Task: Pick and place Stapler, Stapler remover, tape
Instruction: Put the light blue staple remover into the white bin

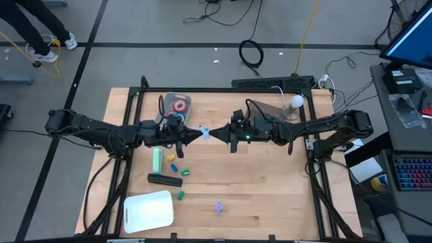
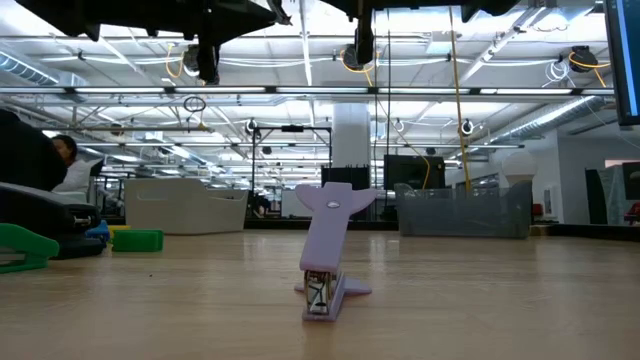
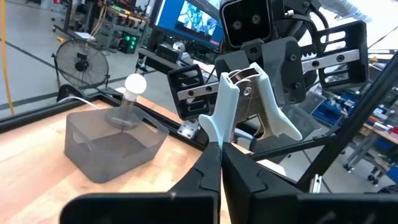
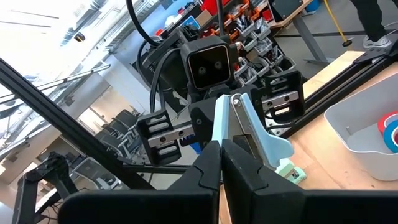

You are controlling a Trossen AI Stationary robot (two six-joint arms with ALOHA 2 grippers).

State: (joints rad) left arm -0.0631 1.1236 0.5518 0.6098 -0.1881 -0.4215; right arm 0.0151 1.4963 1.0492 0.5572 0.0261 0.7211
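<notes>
Holding a pale blue staple remover [image 1: 204, 132] above mid-counter, the left claw [image 1: 192, 134] and right claw [image 1: 219, 133] meet tip to tip, each pinching one end of it; this looks like a handover between arms. A purple staple remover [image 1: 219, 208] stands on the counter [image 1: 270, 182] near the front edge. The black stapler [image 1: 165, 179] lies beside the white tray [image 1: 148, 210]. The tape [image 1: 180, 105], red and blue rolls, sits in a grey bin [image 1: 170, 100] behind the left arm. The clear bin [image 1: 273, 108] behind the right arm holds no task item.
</notes>
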